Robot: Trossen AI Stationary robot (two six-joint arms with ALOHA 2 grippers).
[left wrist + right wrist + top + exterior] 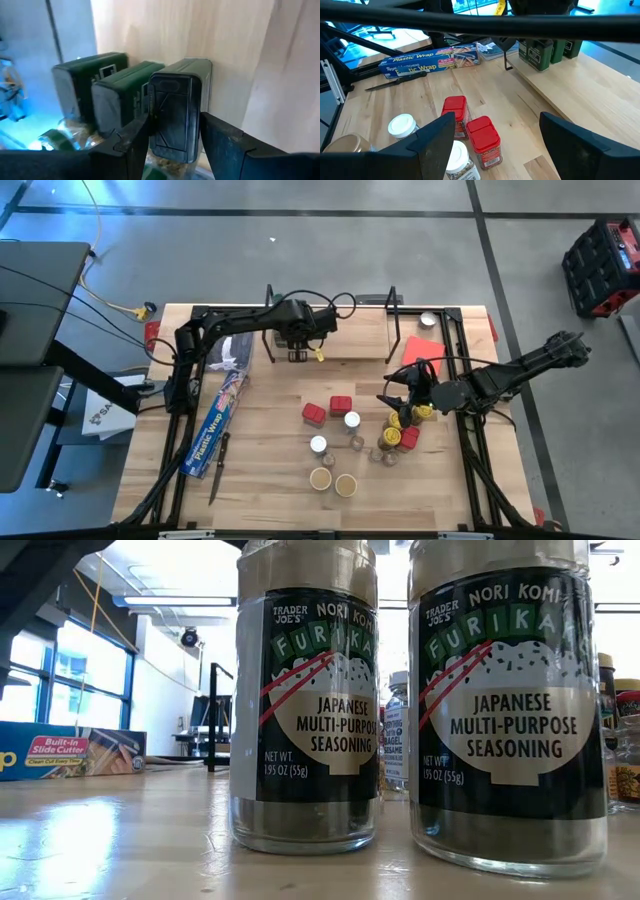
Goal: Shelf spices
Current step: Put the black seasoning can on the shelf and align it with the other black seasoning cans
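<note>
left tool (pixel 172 137): at the shelf (pixel 350 340) by the far edge, fingers set loosely either side of a green-lidded jar (pixel 177 107), beside two more
right tool (pixel 495 145): wide, empty, facing red tins (pixel 482 135) from right of centre
other spices (pixel 335 465): mid tabletop (pixel 270 480)

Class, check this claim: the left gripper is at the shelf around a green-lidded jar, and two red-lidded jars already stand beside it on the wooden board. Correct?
Not quite. The left wrist view shows the two jars beside the jar between the left gripper's fingers have green lids, not red. The rest holds: the gripper is at the shelf, on its wooden board.
</note>
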